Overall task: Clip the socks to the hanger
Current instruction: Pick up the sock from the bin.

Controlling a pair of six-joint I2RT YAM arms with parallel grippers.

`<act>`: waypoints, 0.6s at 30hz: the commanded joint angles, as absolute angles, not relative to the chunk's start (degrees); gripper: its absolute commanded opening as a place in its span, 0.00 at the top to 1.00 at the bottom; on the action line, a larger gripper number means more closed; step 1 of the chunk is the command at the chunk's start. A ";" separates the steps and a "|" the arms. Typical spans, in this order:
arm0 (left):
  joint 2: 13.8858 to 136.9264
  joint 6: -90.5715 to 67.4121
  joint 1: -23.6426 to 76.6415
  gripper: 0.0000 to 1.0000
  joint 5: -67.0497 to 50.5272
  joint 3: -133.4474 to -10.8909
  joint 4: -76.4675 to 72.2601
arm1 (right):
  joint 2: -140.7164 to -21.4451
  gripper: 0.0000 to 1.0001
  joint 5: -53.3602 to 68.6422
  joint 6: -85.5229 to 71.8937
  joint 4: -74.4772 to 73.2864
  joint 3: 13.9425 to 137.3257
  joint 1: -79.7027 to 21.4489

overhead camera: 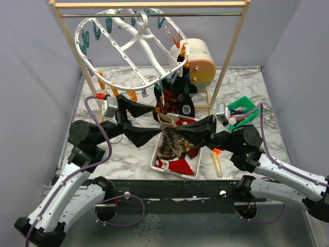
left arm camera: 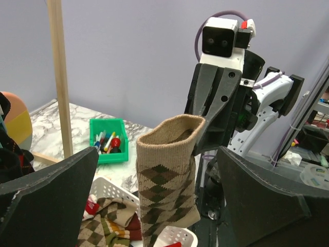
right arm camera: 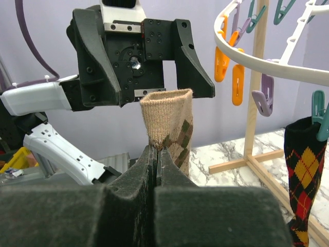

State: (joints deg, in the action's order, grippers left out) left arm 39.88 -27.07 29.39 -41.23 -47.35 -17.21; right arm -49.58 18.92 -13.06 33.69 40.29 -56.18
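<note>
right hand (right arm camera: pixel 156 154) grips tan argyle sock (right arm camera: pixel 172 121) upright between wide-spread left hand (overhead camera: pixel 156 122).

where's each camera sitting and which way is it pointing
Top: above and behind the bases, looking down at table, hanger, left arm, right arm.
Left wrist: faces the right gripper shut on the tan sock; own open fingers show.
Right wrist: faces the left gripper; own shut fingers show.
Both wrist views share the sock.
</note>
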 commanded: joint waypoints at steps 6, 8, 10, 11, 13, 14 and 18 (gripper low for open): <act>36.90 -27.25 29.62 0.01 -36.75 -45.21 -14.81 | -51.99 1.00 17.42 -13.02 35.94 44.45 -56.41; 36.06 -27.76 29.62 0.01 -36.44 -44.84 -14.94 | -52.96 0.99 16.91 -13.32 37.55 44.01 -56.41; 35.70 -27.16 29.62 0.01 -37.04 -45.10 -14.90 | -53.56 1.00 15.62 -14.27 40.64 42.49 -56.43; 35.69 -26.59 29.62 0.01 -37.42 -45.22 -14.82 | -53.79 1.00 14.83 -14.85 42.18 41.79 -56.43; 36.42 -25.62 29.62 0.01 -38.20 -45.84 -14.64 | -54.23 0.99 14.31 -15.76 44.59 40.89 -56.43; 37.09 -25.32 29.62 0.01 -38.76 -46.30 -14.53 | -54.42 1.00 14.27 -16.08 45.17 40.74 -56.43; 40.14 -25.53 29.62 0.01 -40.42 -48.13 -14.28 | -55.03 0.99 14.54 -16.60 45.30 40.83 -56.42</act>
